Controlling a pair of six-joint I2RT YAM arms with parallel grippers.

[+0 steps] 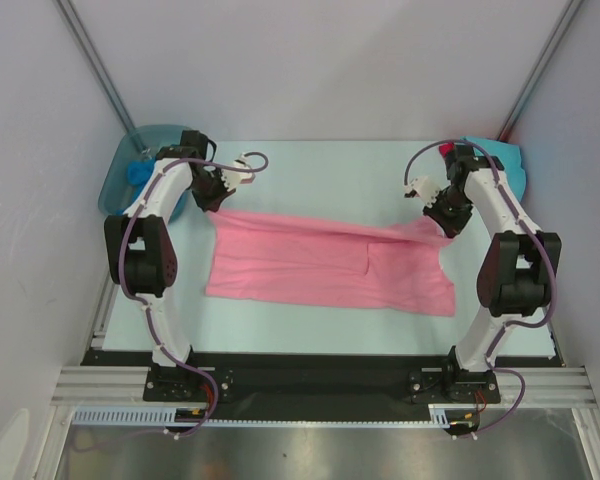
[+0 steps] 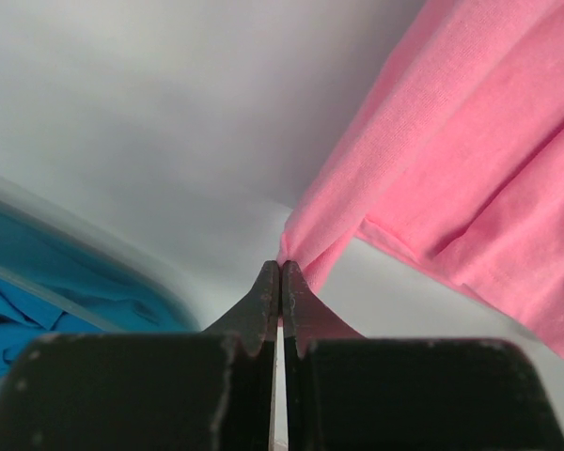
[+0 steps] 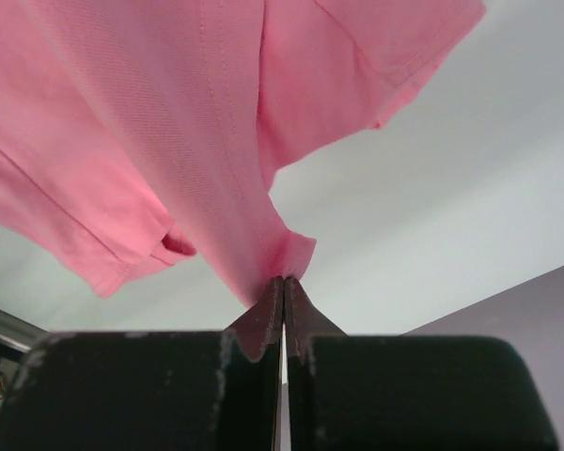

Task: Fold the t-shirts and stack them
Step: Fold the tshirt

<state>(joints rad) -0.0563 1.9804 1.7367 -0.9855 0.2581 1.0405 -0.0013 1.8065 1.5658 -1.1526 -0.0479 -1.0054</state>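
Stretching across the pale table (image 1: 310, 170), the soft, fine-knit pink tee (image 1: 330, 270) forms a creased band; left gripper (image 2: 280, 274) and right gripper (image 3: 283, 287) each pinch a far corner, jaws closed.

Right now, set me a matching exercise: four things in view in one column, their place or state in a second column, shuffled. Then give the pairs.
Things:
1. pink t-shirt
2. plastic tub
3. turquoise t-shirt
4. left claw

Place or state:
A. bunched at the far right corner of the table
B. at the far left corner, with blue cloth inside
C. shut on a pinch of pink fabric
D. spread across the middle, its far edge lifted

Pairs: 1-D, 2-B, 3-A, 4-C
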